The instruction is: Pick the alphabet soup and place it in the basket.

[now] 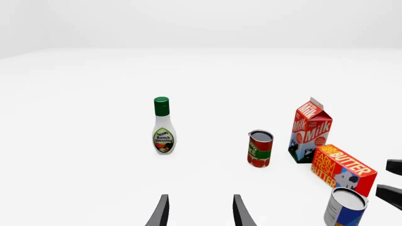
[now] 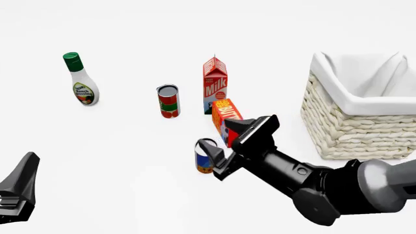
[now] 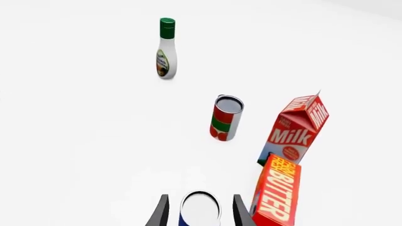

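The alphabet soup is a small blue-labelled can with an orange band and a pale top. It stands upright in front of the butter box. My right gripper is open and reaches down over it. In the right wrist view the can's top sits between the two fingers with small gaps on both sides. The can also shows in the left wrist view. The wicker basket with its white liner stands at the right. My left gripper is open and empty at the near left, far from the can.
An orange butter box lies just behind the soup, with a milk carton behind it. A red-and-green can stands left of the carton. A ranch dressing bottle stands at the far left.
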### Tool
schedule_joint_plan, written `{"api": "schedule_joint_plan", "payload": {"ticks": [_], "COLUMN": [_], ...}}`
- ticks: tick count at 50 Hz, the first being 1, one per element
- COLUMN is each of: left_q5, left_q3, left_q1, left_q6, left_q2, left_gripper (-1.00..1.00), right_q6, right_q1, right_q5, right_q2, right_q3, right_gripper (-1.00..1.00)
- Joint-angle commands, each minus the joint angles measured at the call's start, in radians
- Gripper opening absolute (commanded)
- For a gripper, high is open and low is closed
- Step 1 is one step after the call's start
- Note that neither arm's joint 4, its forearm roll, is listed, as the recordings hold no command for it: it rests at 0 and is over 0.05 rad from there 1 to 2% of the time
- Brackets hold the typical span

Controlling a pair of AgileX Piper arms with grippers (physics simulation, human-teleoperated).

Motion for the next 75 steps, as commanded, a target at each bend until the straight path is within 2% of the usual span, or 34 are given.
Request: {"api": "schedule_joint_plan", "payload": {"ticks": [1,75], "left_q5": [0.0,0.0], "left_q3": [0.0,0.0], "left_q1": [0.0,0.0], "left_q6": [0.0,0.0], "left_q2": [0.0,0.0], "left_gripper": [1.0,1.0], "right_q6": [0.002,0.036], "right_q1": [-0.003,-0.019], "right_q5": [0.0,-0.065], "right_q2": [0.057,0.297], "right_q3": [-0.032,-0.133], "right_gripper": [1.0,1.0]}}
